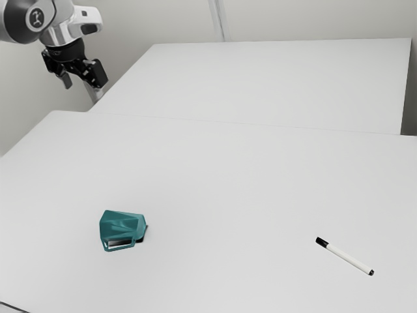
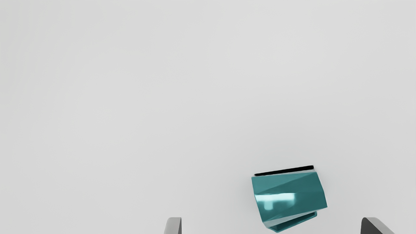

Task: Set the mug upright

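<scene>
Mug on its side, exterior view's lower left; jaws spread, upper left. Probably stiff and slick, I'd grab its body. Can't quite tell which end opens.

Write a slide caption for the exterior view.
Teal mug on its side, marker lying apart on the white table, gripper raised clear.

Our arm was cut off by the exterior view's left and top edges, and our fingers by the wrist view's bottom edge. We couldn't see the mug's inside or its side against the table. A dark line left the exterior view's lower corner, too little of it visible for us to identify.
</scene>
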`<state>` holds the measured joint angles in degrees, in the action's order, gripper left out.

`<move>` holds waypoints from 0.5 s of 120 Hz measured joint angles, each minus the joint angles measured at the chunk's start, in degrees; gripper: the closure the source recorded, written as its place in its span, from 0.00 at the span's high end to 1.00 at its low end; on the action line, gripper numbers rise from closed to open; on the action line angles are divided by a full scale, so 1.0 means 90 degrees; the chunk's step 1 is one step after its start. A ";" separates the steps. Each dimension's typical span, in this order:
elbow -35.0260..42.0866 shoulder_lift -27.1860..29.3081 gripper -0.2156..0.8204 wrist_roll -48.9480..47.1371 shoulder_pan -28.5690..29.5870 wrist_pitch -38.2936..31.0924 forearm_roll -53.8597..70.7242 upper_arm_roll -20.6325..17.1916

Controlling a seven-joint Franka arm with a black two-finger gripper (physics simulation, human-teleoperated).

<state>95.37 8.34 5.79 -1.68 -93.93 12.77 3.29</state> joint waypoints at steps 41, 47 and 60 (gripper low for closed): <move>0.0283 -0.0017 0.79 -0.0041 0.0262 -0.0261 0.0004 0.0022; 0.0355 -0.0014 0.79 -0.0041 0.0319 -0.0342 0.0002 0.0028; 0.0532 -0.0048 0.79 -0.0044 0.0732 -0.0436 -0.0291 0.0049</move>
<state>100.16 7.91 5.39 4.91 -97.86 10.16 3.73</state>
